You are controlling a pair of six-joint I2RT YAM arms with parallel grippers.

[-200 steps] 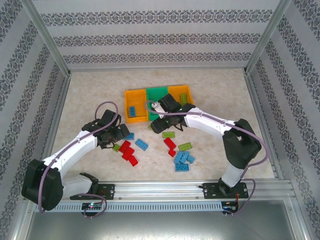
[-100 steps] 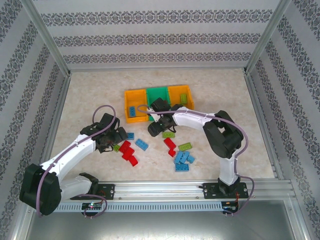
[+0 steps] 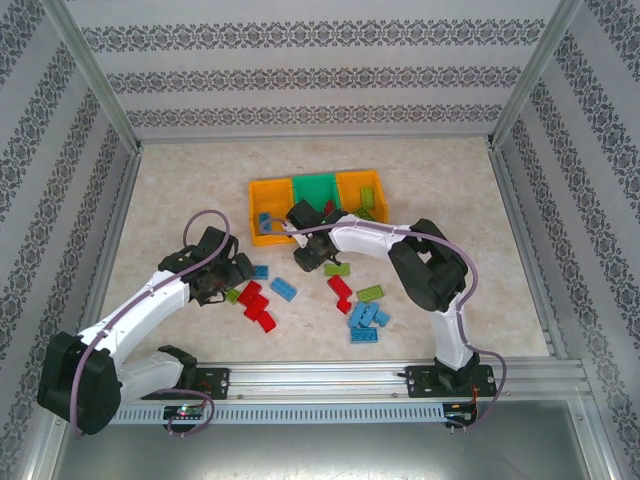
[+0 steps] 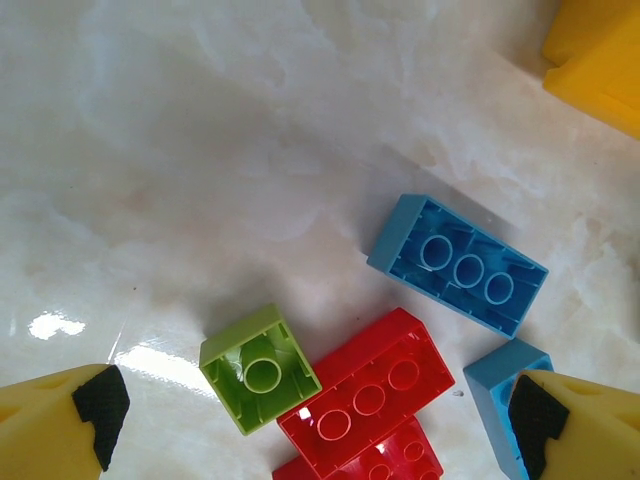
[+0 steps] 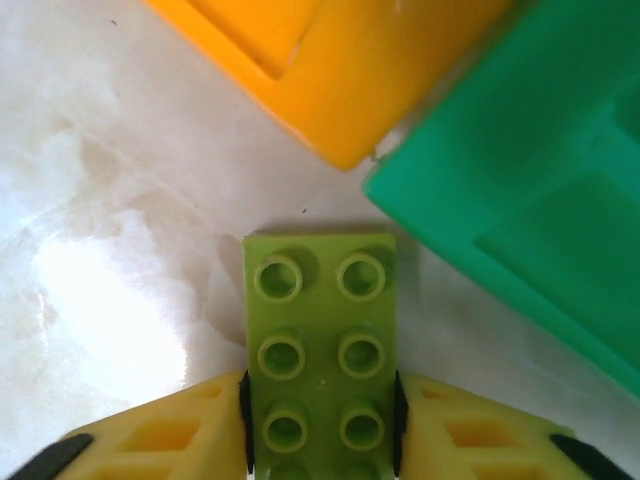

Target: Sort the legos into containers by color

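Over on the left side of the tabletop (image 3: 170, 190), the left pincer (image 3: 230, 280) hangs with its jaws spread as wide as they go and nothing in them. Between its fingertips in the wrist view sits a small light green brick (image 4: 258, 380), hollow side up, snug against a red brick (image 4: 365, 395) that's flipped the same way. An upside-down blue brick (image 4: 458, 265) lies just past those, and a second blue brick (image 4: 490, 385) is partly hidden behind one fingertip. Toward the middle, the right pincer (image 5: 320, 430) is clamped on both long sides of a long light green brick (image 5: 320, 330), studs up. It's just in front of the spot where the left orange bin (image 5: 340, 80) meets the green bin (image 5: 520, 200). That brick is still resting on the tabletop. From above, the left orange bin has a blue lego (image 3: 265, 220) in it, and the right orange bin (image 3: 358, 180) has two light green legos (image 3: 367, 196). Further right, loose on the tabletop, are a couple of red legos (image 3: 341, 287), two green legos (image 3: 370, 293) and a blue pile (image 3: 365, 320).
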